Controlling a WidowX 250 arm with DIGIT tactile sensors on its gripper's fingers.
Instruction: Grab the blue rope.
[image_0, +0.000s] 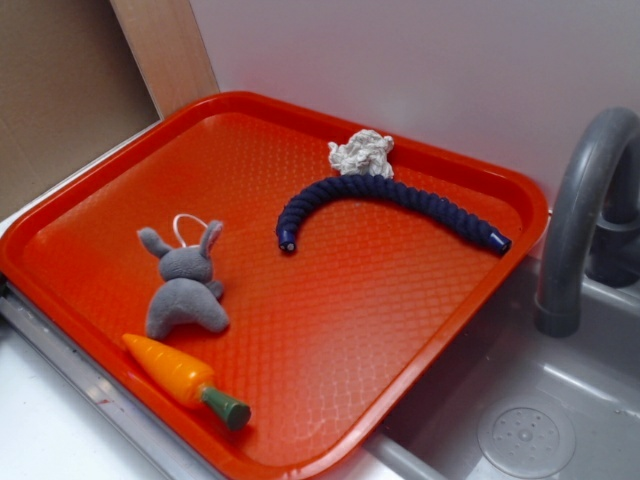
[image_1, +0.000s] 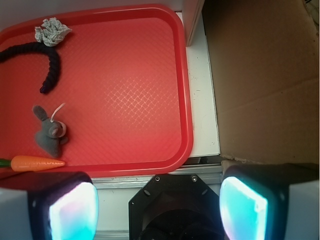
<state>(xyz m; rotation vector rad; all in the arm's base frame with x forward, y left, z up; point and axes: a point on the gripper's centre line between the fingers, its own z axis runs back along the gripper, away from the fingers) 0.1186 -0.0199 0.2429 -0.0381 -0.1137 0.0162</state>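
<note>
Wide-open gripper (image_1: 157, 202) is hovering off the red tray's (image_1: 184, 90) near edge; blue rope (image_0: 390, 195) is lying curved against the white crumpled paper.

The blue rope (image_0: 392, 193) (image_1: 47, 59) is a thick, dark navy braided cord with lighter blue capped ends. It lies flat on the red tray's far part, bent into an arch. In the exterior view one end hooks down toward the tray's middle, while the other reaches the right rim. Its top touches the white crumpled paper. Nothing grips it.
</note>
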